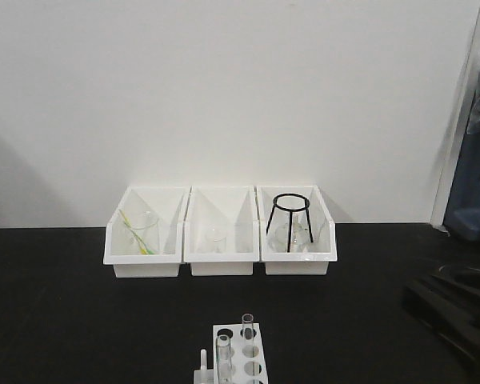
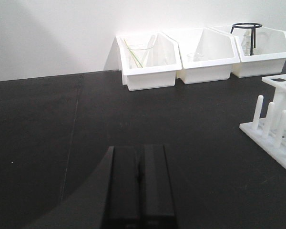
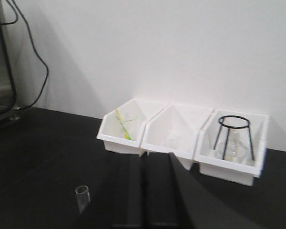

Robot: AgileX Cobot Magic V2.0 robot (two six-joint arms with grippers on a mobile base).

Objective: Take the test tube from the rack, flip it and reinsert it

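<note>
A black table spans the workspace in front of a white wall. Three white open-front bins stand side by side against the wall: the left bin holds a glass beaker with a green-yellow rod, the middle bin holds a small clear glass, and the right bin holds a black wire tripod over a flask.

The rack sits at the near edge of the table, well apart from the bins, with its white pegs along its left side. Two clear test tubes stand upright in its holes.

The right gripper hangs above the table, fingers pressed together, holding nothing. The left gripper is low over bare table left of the rack, fingers likewise pressed together.
</note>
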